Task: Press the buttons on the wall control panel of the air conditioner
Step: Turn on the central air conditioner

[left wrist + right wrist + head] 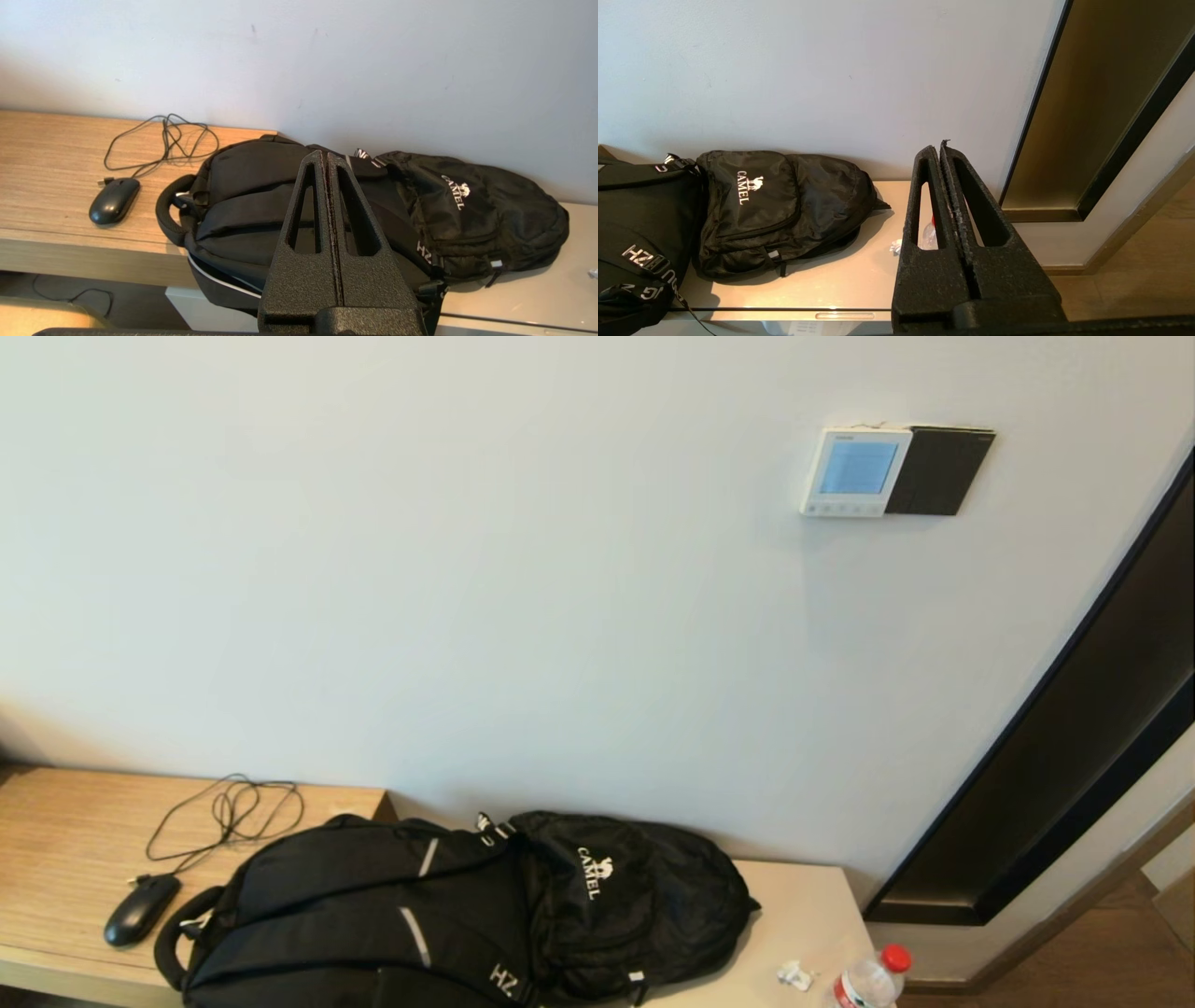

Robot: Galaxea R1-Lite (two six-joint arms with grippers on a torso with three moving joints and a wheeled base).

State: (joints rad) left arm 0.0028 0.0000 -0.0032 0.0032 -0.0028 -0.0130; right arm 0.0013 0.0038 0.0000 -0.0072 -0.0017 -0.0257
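Observation:
The white control panel (856,469) hangs high on the wall at the right in the head view, with a light-blue screen. Its row of tiny pale buttons (840,508) runs along the bottom strip. A glossy black plate (941,470) sits directly to its right. Neither arm shows in the head view, and the panel shows in neither wrist view. My left gripper (325,156) is shut and empty, low in front of the black backpacks. My right gripper (937,148) is shut and empty, low in front of the pale shelf end.
Two black backpacks (448,915) lie on the shelf below the wall. A black mouse (140,908) with a coiled cable lies on the wooden desk (65,831) at left. A water bottle (868,980) and a crumpled wrapper (794,975) sit at the shelf's right end. A dark door frame (1074,775) stands at right.

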